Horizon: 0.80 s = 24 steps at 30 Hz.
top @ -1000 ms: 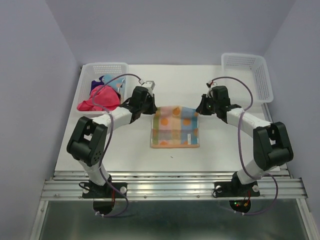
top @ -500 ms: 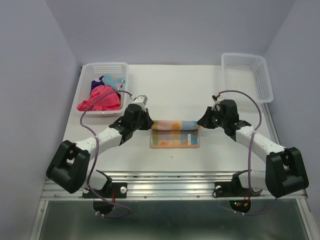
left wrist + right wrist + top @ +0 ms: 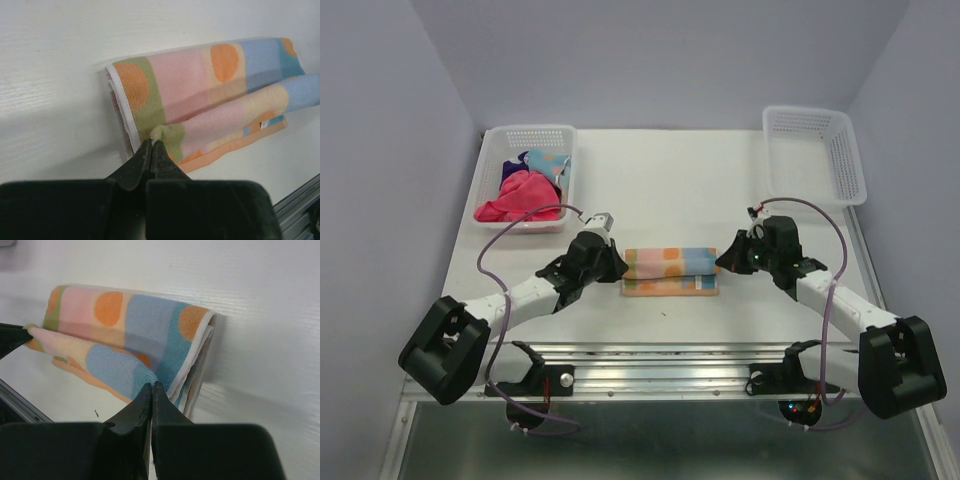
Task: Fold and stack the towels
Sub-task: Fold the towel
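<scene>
- Though it lies doubled over on the white table [image 3: 670, 170], the checked towel [image 3: 670, 271] is not yet let go: its upper layer arches loosely over the lower one, with the orange near edge showing beneath it.
- It sits midway between the two arms, toward the near side of the table, a pastel patchwork of pink, blue, yellow and green squares with orange dots.
- At its left end, the left gripper [image 3: 151, 145] has its fingers pressed together on a green corner of that upper layer.
- At the other end, the right gripper [image 3: 151, 387] is clamped the same way on the blue corner.
- Holding both corners at once looks meant to keep the edge straight as it is laid down, so the fold comes out square.
- Well apart, at the far left, a white mesh basket [image 3: 495, 160] holds a magenta-pink towel [image 3: 520, 195], a dark purple towel [image 3: 515, 165] and a blue-and-orange cloth [image 3: 548, 160], all crumpled, presumably waiting their turn.
- A second mesh basket [image 3: 850, 165] stands at the far right corner.
- No brand or writing is legible anywhere from where I stand.
</scene>
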Available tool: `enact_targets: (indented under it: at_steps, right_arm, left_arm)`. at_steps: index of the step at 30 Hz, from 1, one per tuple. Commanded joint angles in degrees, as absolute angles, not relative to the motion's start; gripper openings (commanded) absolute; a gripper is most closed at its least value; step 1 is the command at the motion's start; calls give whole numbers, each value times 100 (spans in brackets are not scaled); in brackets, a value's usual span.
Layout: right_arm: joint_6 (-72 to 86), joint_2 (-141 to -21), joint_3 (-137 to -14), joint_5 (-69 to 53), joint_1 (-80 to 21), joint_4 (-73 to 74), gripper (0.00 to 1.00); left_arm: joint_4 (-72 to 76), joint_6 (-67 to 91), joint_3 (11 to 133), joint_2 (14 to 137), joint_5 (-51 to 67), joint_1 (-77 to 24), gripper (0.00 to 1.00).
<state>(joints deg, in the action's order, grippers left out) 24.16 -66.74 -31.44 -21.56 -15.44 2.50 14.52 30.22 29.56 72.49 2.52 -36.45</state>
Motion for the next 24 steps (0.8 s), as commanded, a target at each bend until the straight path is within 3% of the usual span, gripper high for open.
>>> enact_targets:
  at_steps: [1, 12, 15, 20, 21, 24]
  right_arm:
    - [2514, -6469, -2927, -2355, -1591, 61, 1]
    - [2522, -6548, -2769, -2057, -1617, 61, 1]
    - [2566, -6627, -2707, -2057, -1608, -123, 5]
    - [2584, -6557, -2584, -2188, -1608, -71, 15]
    - [2584, -6522, -2506, -2215, -1608, -44, 16]
    - [2593, -6329, -2417, -2241, -1608, 183, 32]
  left_arm:
    - [1714, 3182, 2734, 6935, 97, -3735, 0]
    - [1705, 3261, 2733, 7154, 123, -3814, 0]
    - [1653, 3261, 2725, 7154, 184, -3823, 0]
    - [1460, 3305, 2672, 7032, 264, -3920, 23]
    - [1355, 3339, 2654, 6988, 238, -3972, 34]
    - [1134, 3480, 2549, 6707, 150, -4025, 51]
